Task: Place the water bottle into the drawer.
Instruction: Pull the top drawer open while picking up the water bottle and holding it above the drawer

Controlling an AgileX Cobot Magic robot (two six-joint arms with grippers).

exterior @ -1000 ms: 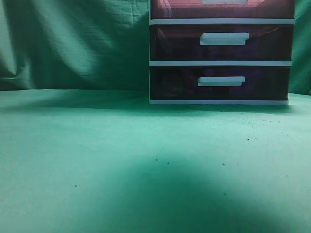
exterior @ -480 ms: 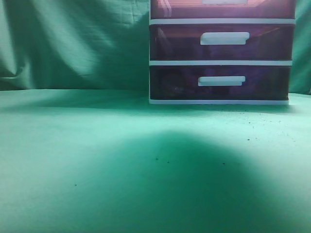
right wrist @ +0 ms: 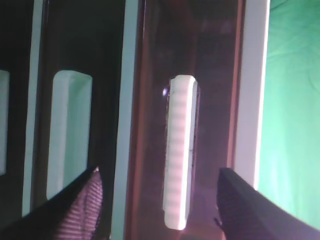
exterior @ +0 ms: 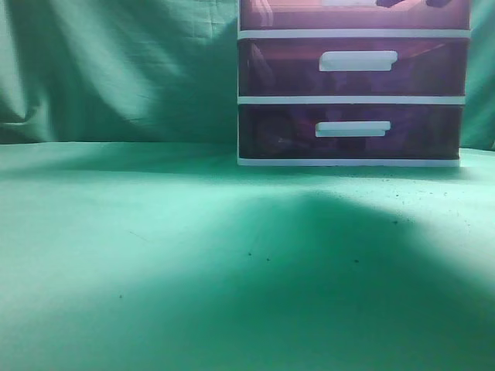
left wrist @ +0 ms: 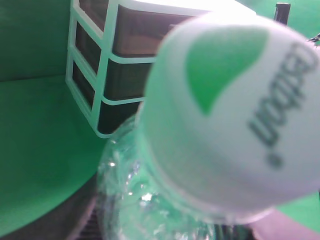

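A clear water bottle (left wrist: 135,190) with a white cap marked by a green leaf (left wrist: 230,110) fills the left wrist view. My left gripper (left wrist: 165,227) is shut on it, its dark fingers showing at the bottom corners. The drawer (right wrist: 150,90), the uppermost, dark purple with a white bar handle (right wrist: 180,150), looks closed. My right gripper (right wrist: 160,200) is open right in front of it, the handle between its fingers but untouched. In the exterior view the drawer (exterior: 294,15) is cut by the top edge, with dark gripper parts (exterior: 410,3) in front.
The white-framed unit (exterior: 352,100) stands at the back right on a green cloth (exterior: 155,232), with two lower purple drawers (exterior: 278,69) (exterior: 278,131). A green curtain (exterior: 116,69) hangs behind. The unit also shows in the left wrist view (left wrist: 107,75).
The large shadow on the cloth has moved back and right, toward the unit. Dark gripper parts have come into view in front of the top drawer.
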